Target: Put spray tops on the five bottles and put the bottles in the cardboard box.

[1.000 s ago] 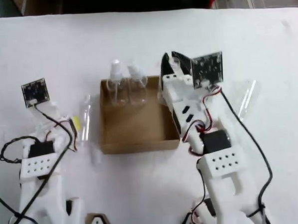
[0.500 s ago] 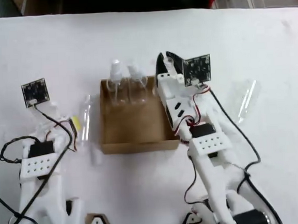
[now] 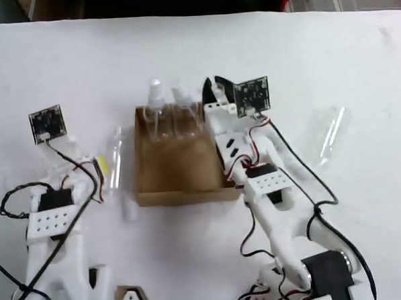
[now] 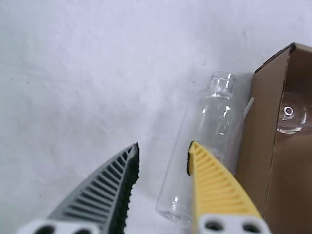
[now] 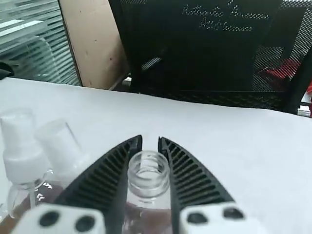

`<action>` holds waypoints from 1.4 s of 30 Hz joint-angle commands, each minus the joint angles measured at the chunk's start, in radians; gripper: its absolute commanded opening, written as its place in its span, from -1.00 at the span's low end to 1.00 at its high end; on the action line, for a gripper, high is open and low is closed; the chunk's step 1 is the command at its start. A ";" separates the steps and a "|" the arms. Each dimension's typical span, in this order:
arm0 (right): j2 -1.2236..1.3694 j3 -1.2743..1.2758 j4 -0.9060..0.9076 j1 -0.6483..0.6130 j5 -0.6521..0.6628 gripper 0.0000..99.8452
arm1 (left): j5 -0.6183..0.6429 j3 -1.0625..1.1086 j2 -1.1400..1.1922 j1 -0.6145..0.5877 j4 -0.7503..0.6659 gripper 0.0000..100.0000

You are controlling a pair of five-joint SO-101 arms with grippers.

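Cardboard box [image 3: 182, 193]: brown, matte, square-walled, on the white cloth-covered table [image 3: 81, 62]. Two clear plastic capped bottles [image 3: 157, 112] with white spray tops stand against its 12 o'clock wall.

Right end effector [image 5: 149, 139]: we see black ribbed fingers set narrow, clamped on the threaded neck of a clear uncapped bottle [image 5: 148, 178] at the box's 1 o'clock corner.

Left end effector [image 4: 163, 146]: one grey and one yellow ribbed finger, moderately apart and holding nothing. It sits over a clear topless bottle [image 4: 209, 141] lying at 9 o'clock, just beside the box wall.
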 commanded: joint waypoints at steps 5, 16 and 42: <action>0.005 -0.006 -0.045 0.010 -0.002 -0.97 | 0.011 -0.014 -0.035 0.012 -0.005 -0.68; 0.007 0.011 -0.050 0.008 -0.002 -0.97 | 0.011 -0.012 -0.035 0.012 -0.005 -0.68; 0.170 0.014 -0.298 -0.051 0.187 -0.97 | 0.011 -0.014 -0.035 0.012 -0.005 -0.68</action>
